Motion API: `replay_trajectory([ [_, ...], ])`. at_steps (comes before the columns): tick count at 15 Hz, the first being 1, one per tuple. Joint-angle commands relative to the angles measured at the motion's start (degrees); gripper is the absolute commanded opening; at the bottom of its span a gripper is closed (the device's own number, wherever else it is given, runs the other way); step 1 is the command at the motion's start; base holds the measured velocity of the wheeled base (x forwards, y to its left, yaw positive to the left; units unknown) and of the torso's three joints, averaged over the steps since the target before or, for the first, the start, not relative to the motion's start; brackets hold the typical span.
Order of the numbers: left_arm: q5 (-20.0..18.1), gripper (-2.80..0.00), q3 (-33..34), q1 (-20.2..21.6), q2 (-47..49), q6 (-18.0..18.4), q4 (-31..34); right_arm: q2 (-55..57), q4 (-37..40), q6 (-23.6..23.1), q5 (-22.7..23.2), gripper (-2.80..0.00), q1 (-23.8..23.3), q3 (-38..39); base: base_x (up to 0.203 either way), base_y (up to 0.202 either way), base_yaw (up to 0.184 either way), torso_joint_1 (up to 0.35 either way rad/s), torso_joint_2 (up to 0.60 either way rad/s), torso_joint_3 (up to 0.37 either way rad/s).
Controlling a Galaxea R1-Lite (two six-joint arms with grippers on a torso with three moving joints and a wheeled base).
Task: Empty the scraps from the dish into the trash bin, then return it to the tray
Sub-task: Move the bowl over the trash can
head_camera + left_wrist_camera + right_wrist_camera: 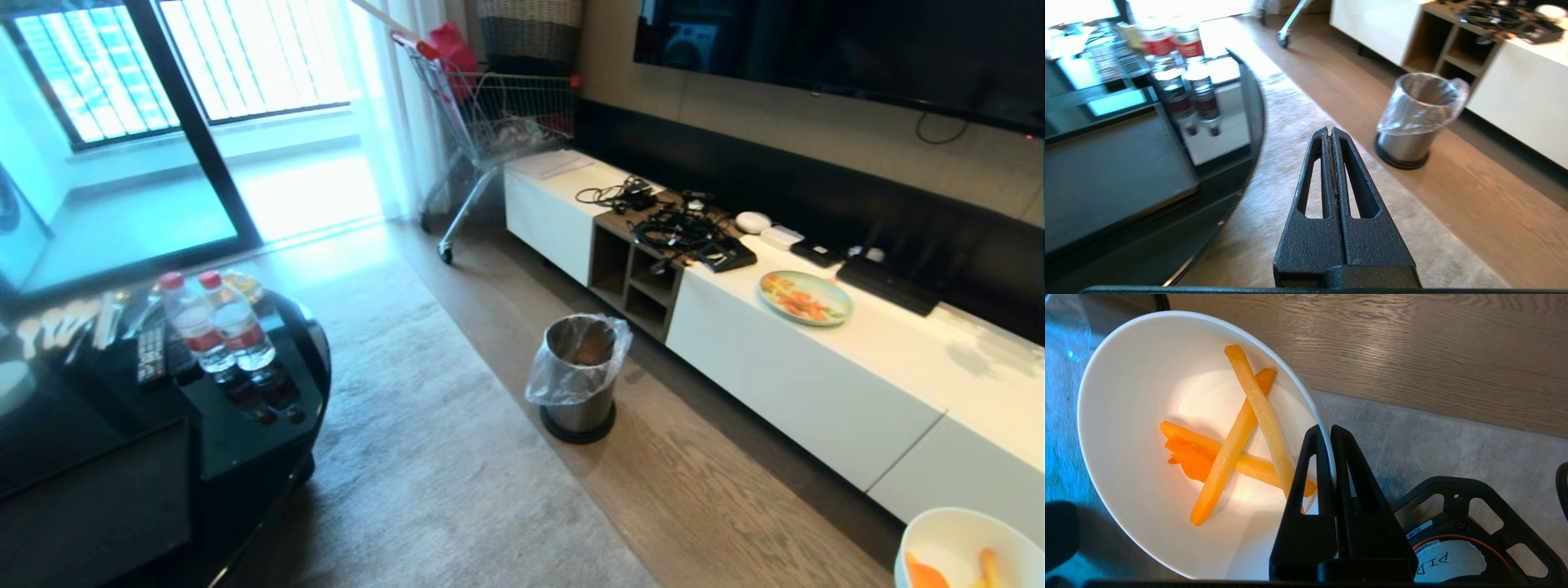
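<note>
**Operator:** Right wrist view shows my right gripper (1331, 430) pinching the rim of the dish (1147, 396), one finger inside, one outside. The scraps (1237, 445), fry-like sticks and an orange piece, lie in its bottom.

**Observer:** Where is the dish relative to the trash bin?

**Operator:** At the head view's lower right corner, over the wood floor (694, 506), well apart from the trash bin (581, 376), which stands beside the white cabinet (816, 384). I judge this the carry step; next I need the dish above the lined rim, then a tilt.

**Observer:** Left arm?

**Operator:** Left gripper (1331, 132) is closed, empty, parked over the rug's edge (1274, 212).
</note>
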Motion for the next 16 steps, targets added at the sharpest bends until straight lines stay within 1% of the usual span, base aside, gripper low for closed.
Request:
replay_trajectory([
  [1,0.07,-2.80,0.00,0.00,-0.02,-0.08,-0.01,-0.06,0.12,0.34,-0.16,-2.80,0.02,0.17,0.000,0.006,-0.142,0.005,0.00,-0.002],
  [3,0.00,-2.80,0.00,0.00,-0.02,-0.08,-0.01,-0.05,0.03,0.27,-0.16,-2.80,0.06,0.60,-0.001,0.004,-0.076,0.001,0.00,-0.001],
  [16,0.00,-2.80,0.00,0.00,-0.02,-0.08,-0.01,0.12,-0.23,0.18,-0.25,-2.80,0.10,1.40,0.000,0.000,0.000,0.000,0.00,0.000],
])
